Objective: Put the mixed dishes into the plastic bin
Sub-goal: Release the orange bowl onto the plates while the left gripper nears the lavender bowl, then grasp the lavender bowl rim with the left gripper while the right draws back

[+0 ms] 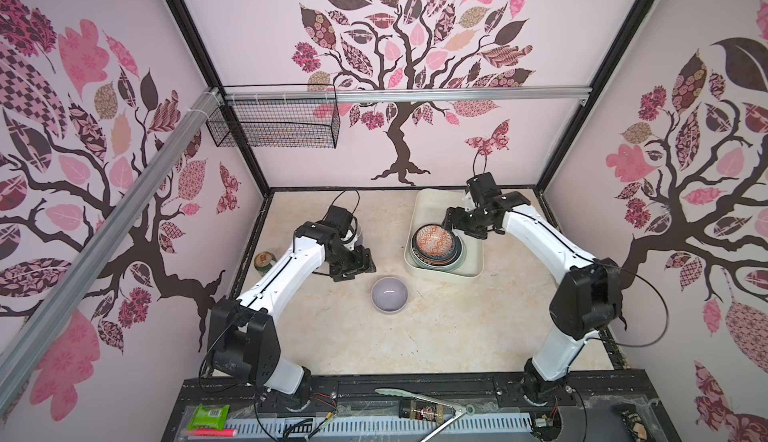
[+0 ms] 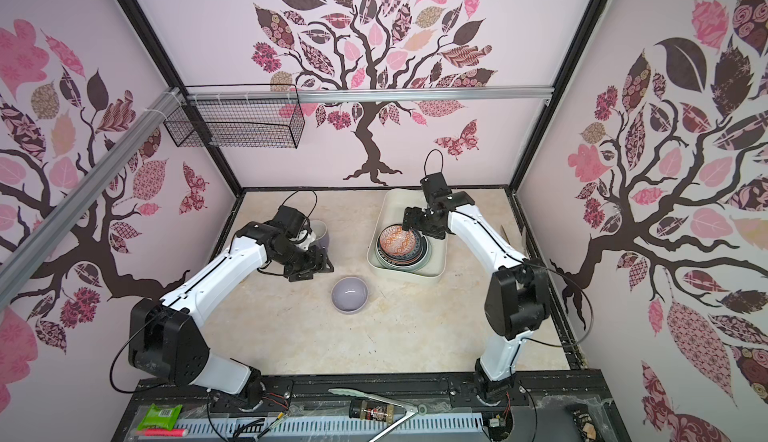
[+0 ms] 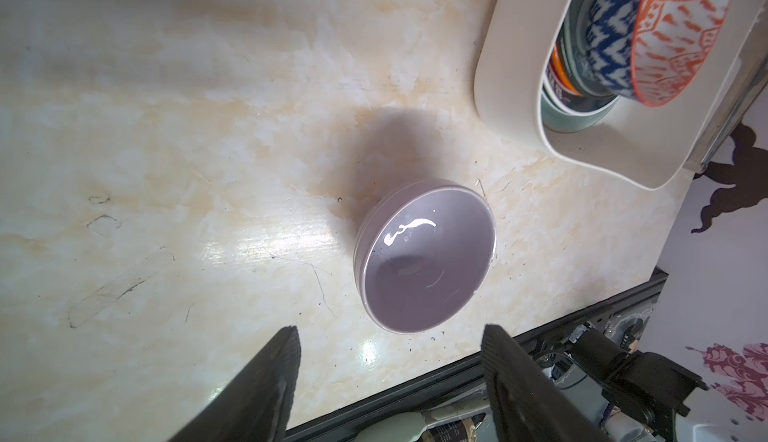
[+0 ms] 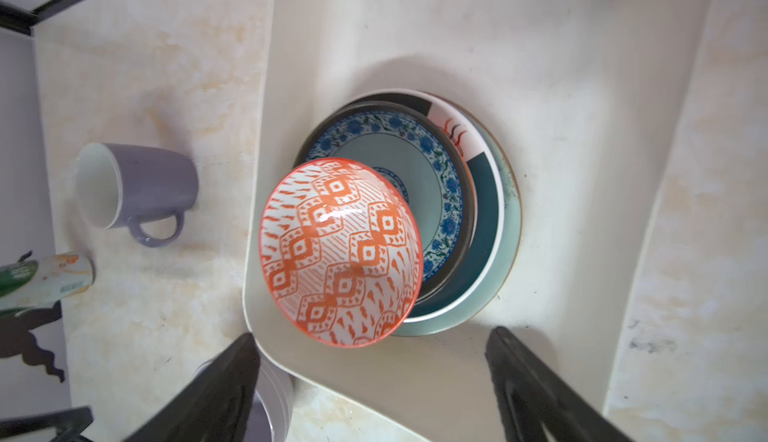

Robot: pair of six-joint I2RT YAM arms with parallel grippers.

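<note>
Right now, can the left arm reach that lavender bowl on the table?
Probably yes: the left gripper hangs open just beside the lavender bowl, with only bare tabletop between them.

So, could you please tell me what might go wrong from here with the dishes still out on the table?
1. The orange-patterned bowl sits off-centre atop the plate stack in the plastic bin; adding the lavender bowl could tip it.
2. The lavender mug stands right behind the left arm, well to the right of the green can; a swing might knock either over.
</note>
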